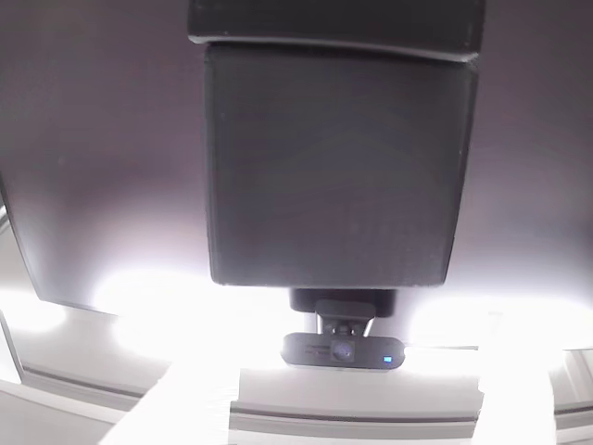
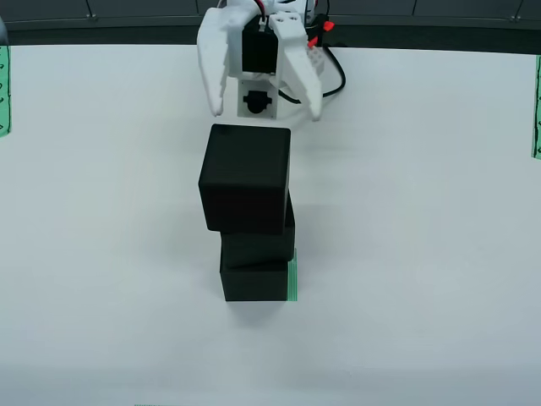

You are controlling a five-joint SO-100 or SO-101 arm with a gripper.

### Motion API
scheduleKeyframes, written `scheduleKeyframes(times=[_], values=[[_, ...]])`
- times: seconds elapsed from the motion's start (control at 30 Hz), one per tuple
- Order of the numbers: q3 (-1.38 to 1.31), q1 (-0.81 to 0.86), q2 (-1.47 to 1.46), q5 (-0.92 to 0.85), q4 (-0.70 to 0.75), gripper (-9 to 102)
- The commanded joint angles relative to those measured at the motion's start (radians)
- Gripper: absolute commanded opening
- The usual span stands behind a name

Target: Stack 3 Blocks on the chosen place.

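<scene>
In the view from above, three black blocks stand stacked: the top block, the middle block and the bottom block. The top one sits shifted a little to the left. A sliver of the green-striped chosen place shows at the bottom block's right side. My white gripper is open just behind the stack, with nothing between its fingers. In the view that rides on the gripper, one black block looms close, and the edge of another block shows at the picture's top.
Long green striped strips lie at the left edge and right edge of the white table. A small black webcam shows beyond the blocks in the view that rides on the gripper.
</scene>
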Motion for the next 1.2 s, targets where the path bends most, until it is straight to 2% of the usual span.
scheduleKeyframes(times=[0.0, 0.4, 0.9, 0.97, 1.17], values=[[0.054, -0.015, 0.072, -0.006, 0.046, 30], [0.054, -0.034, 0.261, -0.008, 0.255, 29], [0.046, -0.04, 0.413, 0.008, 0.376, 7], [0.044, -0.043, 0.43, 0.008, 0.394, 1], [0.04, -0.043, 0.494, 0.009, 0.471, 0]])
